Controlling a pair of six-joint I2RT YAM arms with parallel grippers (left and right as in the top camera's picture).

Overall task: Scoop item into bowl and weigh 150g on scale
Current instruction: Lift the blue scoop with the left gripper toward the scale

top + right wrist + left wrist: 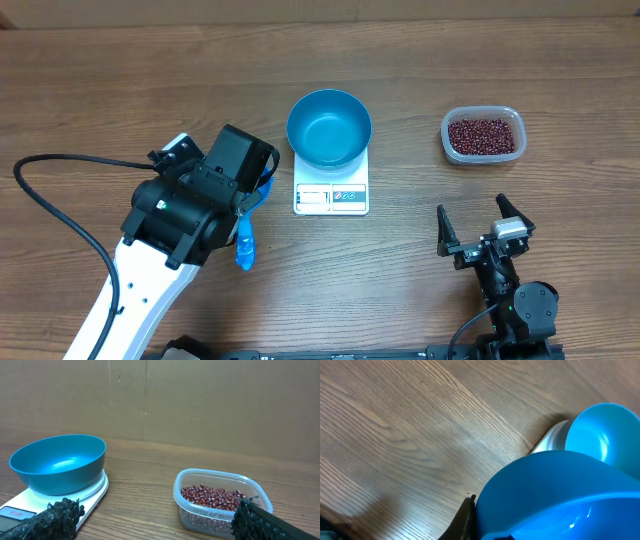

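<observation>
**Left end effector clamped on the scoop, right end effector spread wide**

From overhead, the left end effector is closed tight on the handle of a small blue scoop, just left of the scale. The bowl sits on the far half of that scale, bright blue and with nothing in it, leaving the display and button strip uncovered on the near edge. Off to the right, well apart from the scale, a clear tub holds the beans, a loose red-brown heap. The right end effector waits near the front edge of the desk with its fingers apart and nothing between them.

Over to the left wrist: the scoop's blue cup fills the lower right, close to the lens. Beyond it the bowl peeks out, with a sliver of white scale under it. One dark finger shows at the bottom edge.

On the right wrist camera, both fingers frame the shot from the lower corners, wide apart. The bowl sits on the scale at left, and the tub of beans is at right on bare desk, short of the brown wall.
</observation>
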